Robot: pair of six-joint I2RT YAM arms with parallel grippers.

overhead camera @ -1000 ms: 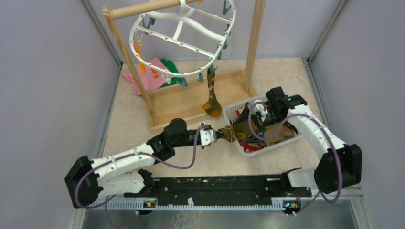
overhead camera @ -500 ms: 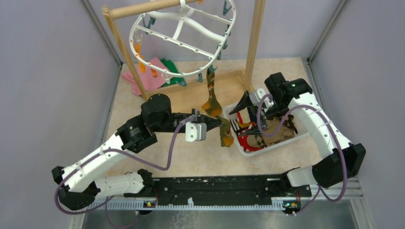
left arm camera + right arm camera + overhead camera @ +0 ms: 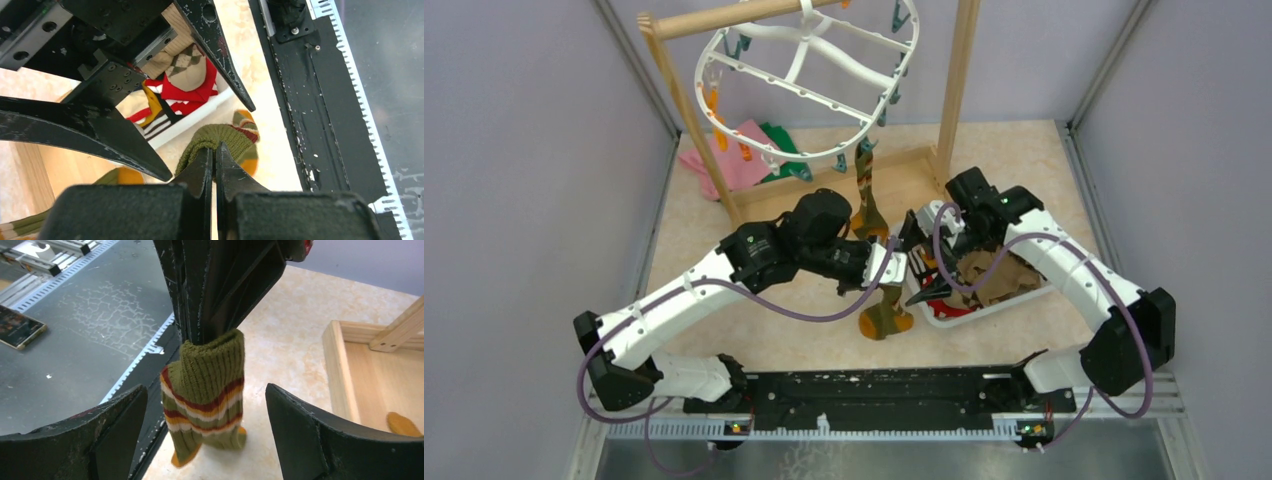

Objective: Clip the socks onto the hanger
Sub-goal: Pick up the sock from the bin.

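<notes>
The white oval hanger (image 3: 808, 92) hangs from the wooden pole, and one olive sock (image 3: 865, 195) is clipped at its front rim. My left gripper (image 3: 895, 269) is shut on the cuff fold of a second olive sock with red, orange and white stripes (image 3: 884, 316), which dangles above the tabletop. In the right wrist view this sock (image 3: 210, 390) hangs between the wide-open fingers of my right gripper (image 3: 206, 392), touching neither. In the left wrist view my left gripper (image 3: 216, 152) pinches the knit (image 3: 227, 142). More socks (image 3: 989, 280), red, argyle and tan, lie in the basket.
The white slotted basket (image 3: 944, 316) sits right of the dangling sock, under my right arm. Behind stands the wooden rack base (image 3: 814, 215) with its posts. Pink and green cloths (image 3: 742, 150) lie at the back left. The black rail (image 3: 874, 395) runs along the near edge.
My left arm has pulled the striped sock out of the basket, lifted it and turned so it hangs free. My right gripper has swung left, and its open fingers now flank the sock.
</notes>
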